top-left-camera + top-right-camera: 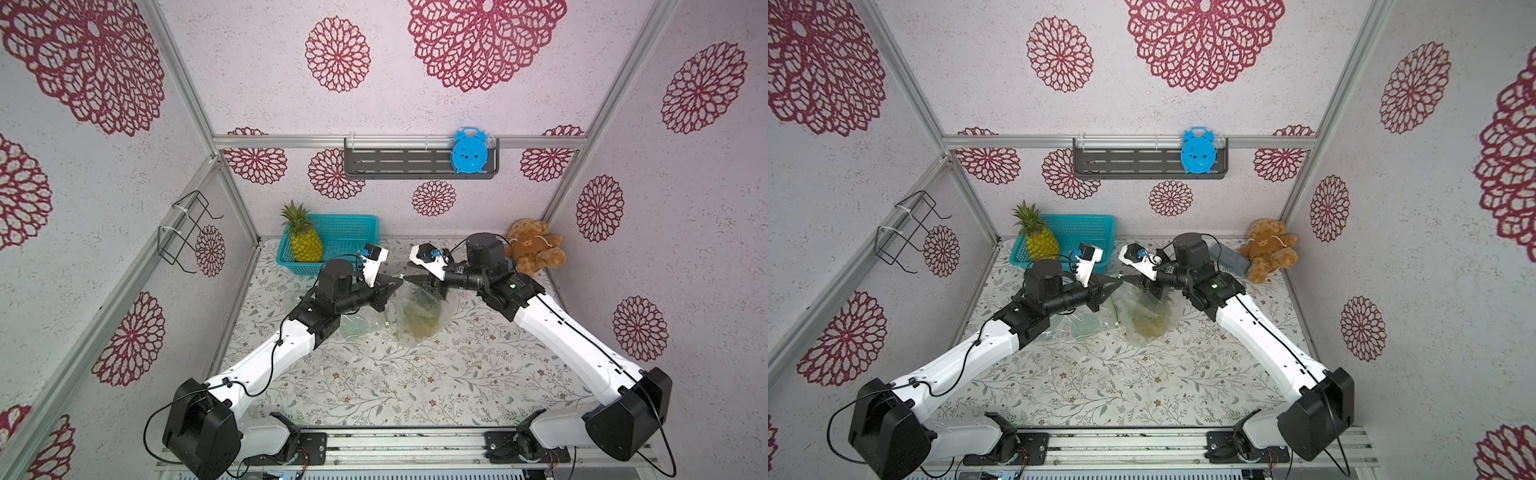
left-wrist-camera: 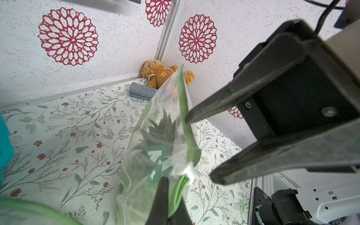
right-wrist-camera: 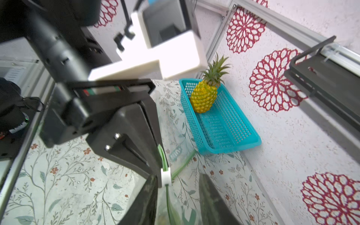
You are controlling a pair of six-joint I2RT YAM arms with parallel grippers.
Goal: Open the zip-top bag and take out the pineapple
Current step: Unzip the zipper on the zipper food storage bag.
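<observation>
Left pincer (image 2: pixel 169 196) clenched on the bag (image 2: pixel 136 181), gripping it at the green zip strip (image 2: pixel 184 91) end. My right pincer (image 2: pixel 200 149) is released, jaws apart just beside the zip strip. Pineapple (image 2: pixel 161 130) sits inside the bag, leaves toward the zip strip.

White links (image 1: pixel 266 357), black joints (image 1: pixel 199 419), black cables (image 1: pixel 273 365), dark pointed right tool (image 2: pixel 199 148)

Green-sealed clear bag (image 1: pixel 417 316), teal basket (image 1: pixel 347 236)
</observation>
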